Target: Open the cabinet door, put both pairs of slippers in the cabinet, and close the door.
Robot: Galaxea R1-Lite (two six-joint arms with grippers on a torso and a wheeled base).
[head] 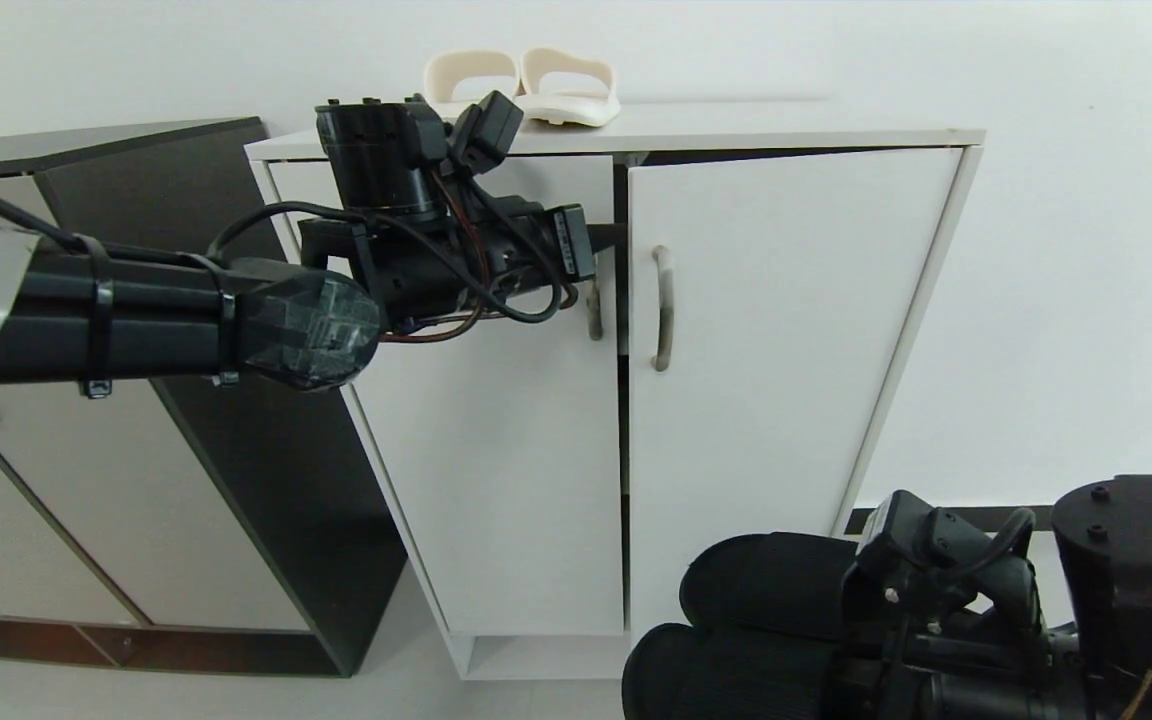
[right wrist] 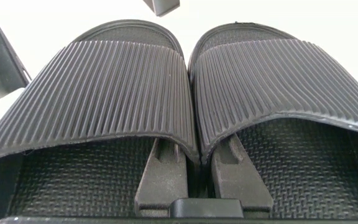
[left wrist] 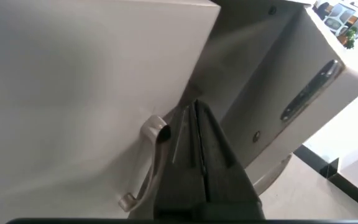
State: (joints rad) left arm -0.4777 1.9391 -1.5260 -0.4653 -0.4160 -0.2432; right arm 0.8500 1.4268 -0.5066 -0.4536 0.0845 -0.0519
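Left gripper (left wrist: 192, 118) at door handle (left wrist: 151, 158), shut; the pull should follow the hinge arc. Right gripper (right wrist: 197, 180), clamped on black slippers (head: 766, 590), should hold clear.

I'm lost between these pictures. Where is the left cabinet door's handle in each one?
Head view: the left door handle sits near the picture's middle, its upper part hidden.
Left wrist view: the handle is seen close up, curving off the white door face.
Right wrist view: not in it.
Shared landmark: the right door handle, next to it in both.
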